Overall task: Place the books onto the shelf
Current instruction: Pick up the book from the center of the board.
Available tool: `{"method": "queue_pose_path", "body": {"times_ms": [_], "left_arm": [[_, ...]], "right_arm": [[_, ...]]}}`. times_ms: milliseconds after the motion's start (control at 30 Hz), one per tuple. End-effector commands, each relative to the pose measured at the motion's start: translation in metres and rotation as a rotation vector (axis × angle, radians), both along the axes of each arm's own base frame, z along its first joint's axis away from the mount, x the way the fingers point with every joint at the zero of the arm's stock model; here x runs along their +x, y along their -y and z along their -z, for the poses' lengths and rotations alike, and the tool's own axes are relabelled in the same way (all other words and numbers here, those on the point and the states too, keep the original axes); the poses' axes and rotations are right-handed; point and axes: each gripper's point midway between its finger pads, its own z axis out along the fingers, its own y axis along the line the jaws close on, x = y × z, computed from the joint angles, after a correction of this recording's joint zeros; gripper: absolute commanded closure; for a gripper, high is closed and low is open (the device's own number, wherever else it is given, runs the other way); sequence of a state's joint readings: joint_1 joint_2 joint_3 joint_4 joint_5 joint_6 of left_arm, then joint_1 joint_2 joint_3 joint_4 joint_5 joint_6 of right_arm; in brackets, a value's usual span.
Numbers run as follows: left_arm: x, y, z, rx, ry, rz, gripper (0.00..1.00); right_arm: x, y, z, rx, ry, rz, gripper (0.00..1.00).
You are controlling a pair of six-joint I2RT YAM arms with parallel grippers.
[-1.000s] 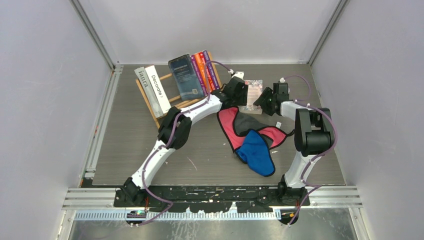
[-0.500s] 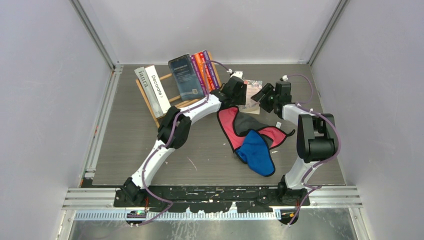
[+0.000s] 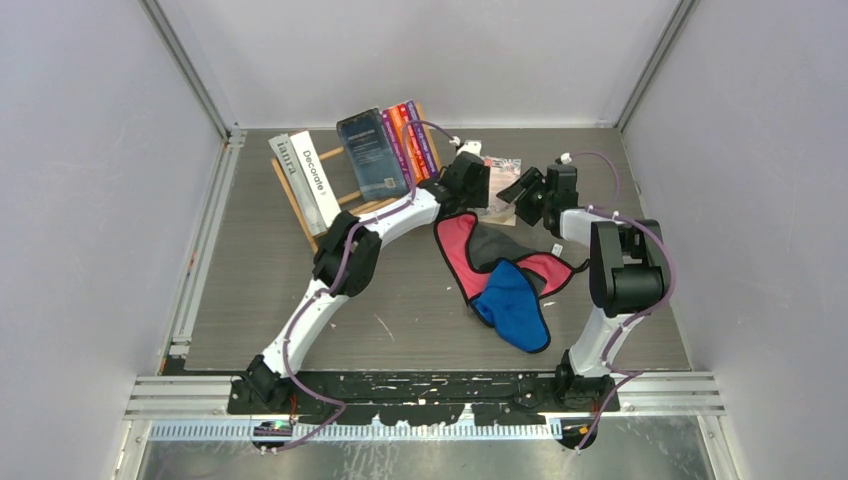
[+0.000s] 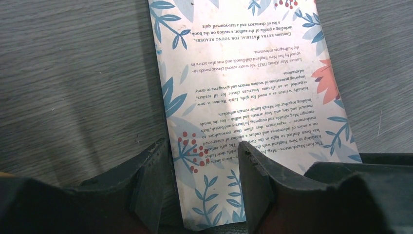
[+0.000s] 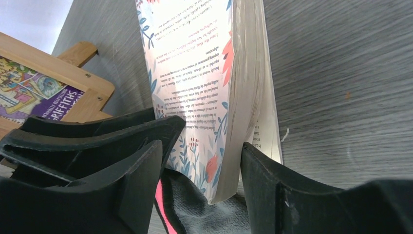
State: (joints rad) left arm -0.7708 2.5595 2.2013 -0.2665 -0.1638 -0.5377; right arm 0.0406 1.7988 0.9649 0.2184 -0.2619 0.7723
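The shelf [image 3: 306, 225] stands at the back left, and most of the books [image 3: 372, 155] already lean in it. The last one, the flowery book [image 4: 253, 83], is just to the right of the shelf, on the table [image 3: 260, 290].

The left gripper [image 4: 202, 161] is open. One finger is beside the book's edge and the other is over its cover. It is not pinching it.

The right gripper [image 5: 202, 146] is open too. The book lies mostly flat, with one long edge raised a little between its fingers, with a gap on one side. A near corner of the book rests on the cloth [image 3: 500, 270].

The book could flop back down, because nothing is squeezing it. The fingers could also bend its pages or grab the cloth with it.

A second ago the right gripper was a bit farther from the book. Now it is closer and hides more of it. The left gripper has hardly moved.
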Motion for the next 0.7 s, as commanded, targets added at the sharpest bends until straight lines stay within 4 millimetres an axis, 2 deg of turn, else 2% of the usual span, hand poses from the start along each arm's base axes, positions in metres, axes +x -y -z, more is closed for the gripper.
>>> {"method": "queue_pose_path", "body": {"times_ms": [0, 167, 300, 433, 533, 667], "left_arm": [[-0.015, 0.016, -0.027, -0.048, 0.014, 0.059, 0.46], [-0.015, 0.017, -0.03, -0.056, 0.021, 0.062, 0.46], [-0.015, 0.018, -0.031, -0.059, 0.022, 0.065, 0.46], [-0.016, 0.018, -0.032, -0.059, 0.022, 0.066, 0.47], [-0.016, 0.015, -0.036, -0.058, 0.025, 0.061, 0.46], [-0.017, 0.012, -0.044, -0.057, 0.031, 0.053, 0.46]], "right_arm": [[0.003, -0.037, -0.019, 0.077, 0.041, -0.117, 0.36], [0.0, -0.039, -0.007, 0.069, -0.013, -0.135, 0.37], [0.0, -0.04, 0.001, 0.074, -0.038, -0.135, 0.44], [0.0, -0.039, 0.002, 0.067, -0.047, -0.129, 0.67], [-0.001, -0.035, -0.001, 0.056, -0.04, -0.117, 0.76], [-0.003, -0.028, -0.016, 0.059, -0.004, -0.09, 0.97]]}}
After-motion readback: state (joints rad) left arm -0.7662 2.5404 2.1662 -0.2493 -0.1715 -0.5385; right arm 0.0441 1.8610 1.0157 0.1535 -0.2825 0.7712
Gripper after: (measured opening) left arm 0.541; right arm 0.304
